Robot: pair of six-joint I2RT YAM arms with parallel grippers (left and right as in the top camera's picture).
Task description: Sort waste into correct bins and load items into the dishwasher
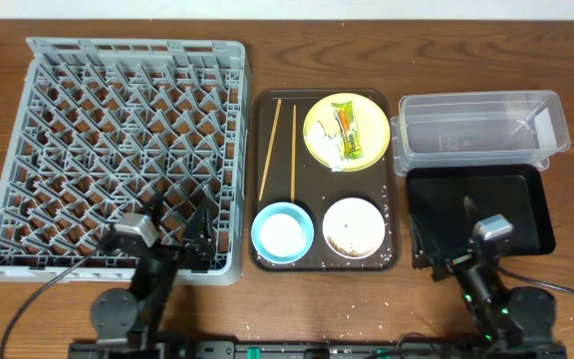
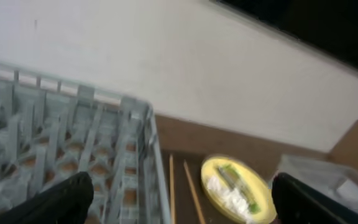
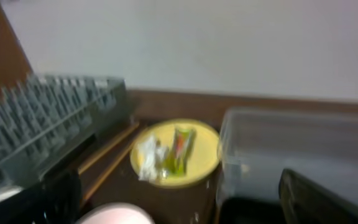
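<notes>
Your L gripper (image 1: 179, 229) hangs over the rack (image 1: 118, 120) at its near-right edge, jaws spread, nothing in them. R gripper (image 1: 444, 239) is over the black tray (image 1: 511, 194), near-left corner, jaws spread too. Wrapper (image 1: 350, 132) lies on the plate (image 1: 319, 118), far right of the brown tray (image 1: 312, 184). Chopsticks (image 1: 270, 150) are left of it. Blue bowl (image 1: 282, 231) is near left, white bowl (image 1: 354, 226) w/ scraps (image 1: 347, 242) near right. Tub (image 1: 476, 125) sits just beyond the black tray.

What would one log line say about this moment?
left gripper: open, empty | right gripper: open, empty | wrapper: on yellow plate | blue bowl, white bowl, chopsticks: on brown tray | dish rack: empty
</notes>
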